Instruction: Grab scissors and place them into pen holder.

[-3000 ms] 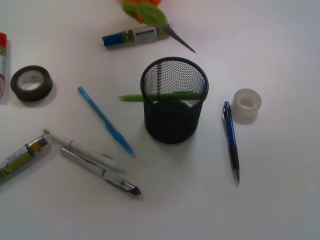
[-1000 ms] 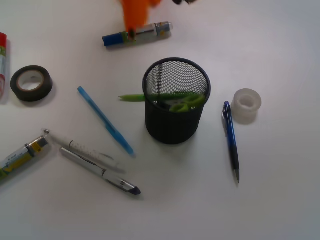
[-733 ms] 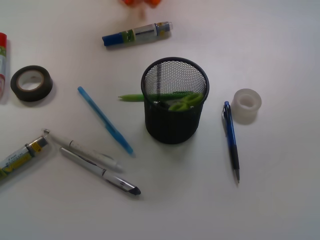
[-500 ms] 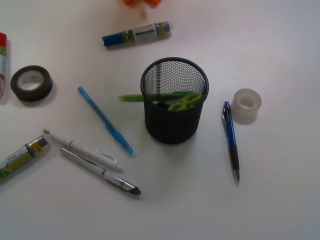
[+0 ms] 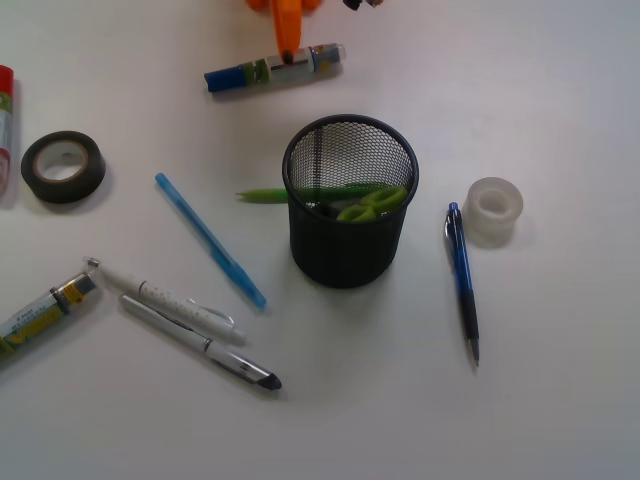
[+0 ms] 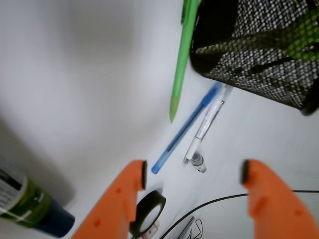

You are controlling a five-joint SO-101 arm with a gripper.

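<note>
The claw (image 6: 192, 191) is seen spread wide in the wrist view, its two orange fingers (image 6: 119, 199) standing well apart with nothing between them, which fits a release already made. In the front view only its orange tip (image 5: 287, 22) shows at the top edge, above the blue-and-white marker (image 5: 274, 68) lying on the counter (image 5: 560, 400).

Below that, near the middle, the pen holder (image 5: 349, 200) stands upright, and the scissors (image 5: 371, 204) are seen inside it, their lime-green loop handles resting against the inner wall on the right side; the blades are hidden lower down by the mesh. A thin green pen (image 5: 262, 195) lies on the counter behind the holder, touching or just beside its wall, and is not to be mistaken for the scissors.

Farther out are found a light blue pen (image 5: 209, 240), a white pen (image 5: 165, 300), a silver pen (image 5: 200, 342), a dark blue pen (image 5: 462, 280), a clear tape roll (image 5: 493, 211) and a black tape roll (image 5: 63, 167). The task is judged essentially complete.
</note>
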